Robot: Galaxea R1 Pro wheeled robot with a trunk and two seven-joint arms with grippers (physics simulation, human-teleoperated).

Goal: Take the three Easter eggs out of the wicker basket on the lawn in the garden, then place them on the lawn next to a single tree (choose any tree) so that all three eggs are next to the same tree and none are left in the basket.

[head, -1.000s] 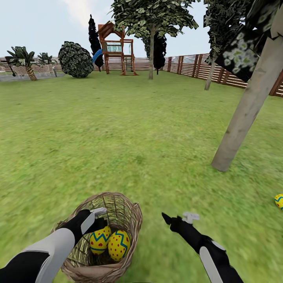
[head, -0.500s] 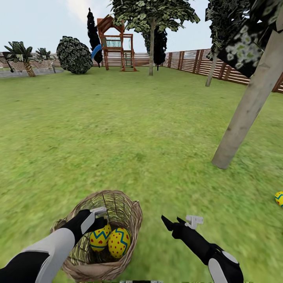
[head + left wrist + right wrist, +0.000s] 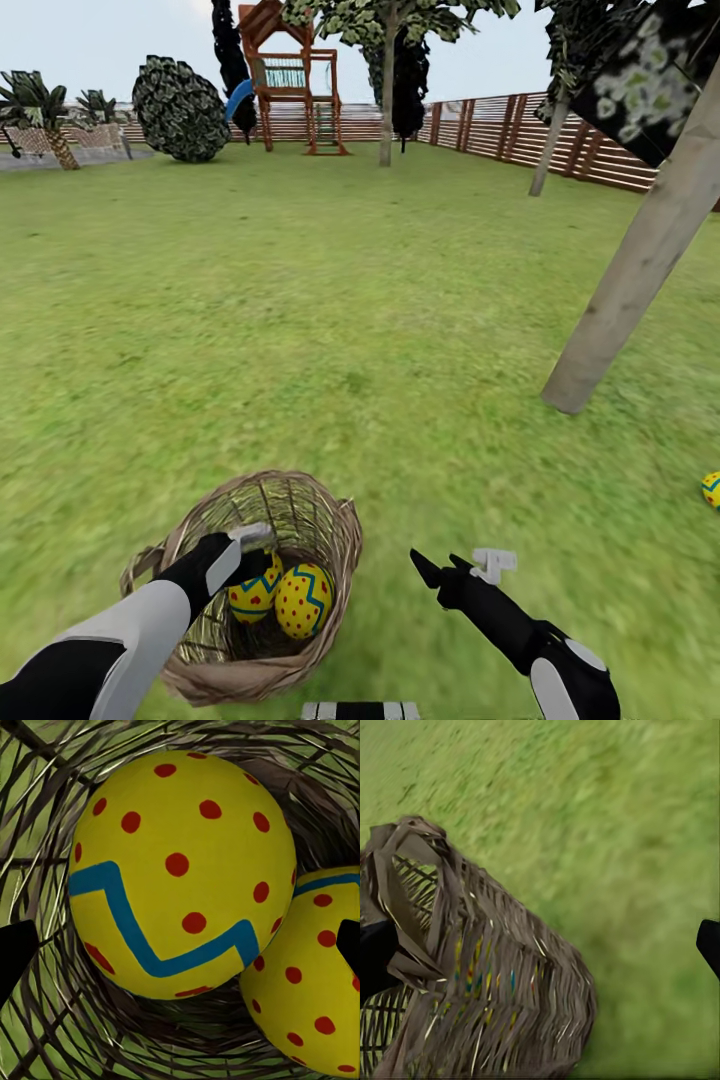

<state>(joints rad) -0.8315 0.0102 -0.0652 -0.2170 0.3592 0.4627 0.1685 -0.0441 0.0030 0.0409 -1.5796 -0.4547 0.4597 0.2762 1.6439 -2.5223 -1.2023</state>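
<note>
Tilted lower since a second ago, head camera, left gripper point(image 3: 250, 560) spread open inside wicker basket point(image 3: 330, 520) astride one of two eggs point(image 3: 180, 870), right gripper point(image 3: 455, 565) open, empty, third egg point(image 3: 711, 489) near tree point(image 3: 640, 270) on lawn point(image 3: 300, 330).

Wide green lawn point(image 3: 330, 300), flat and mottled. Directly on it: wicker basket point(image 3: 330, 530) near the front, grey tree trunk point(image 3: 630, 290) leaning at the right, one yellow Easter egg point(image 3: 711, 489) lying on the grass near that trunk, well apart from the basket. Farther back, playset point(image 3: 290, 85) and round bush point(image 3: 180, 110).
</note>
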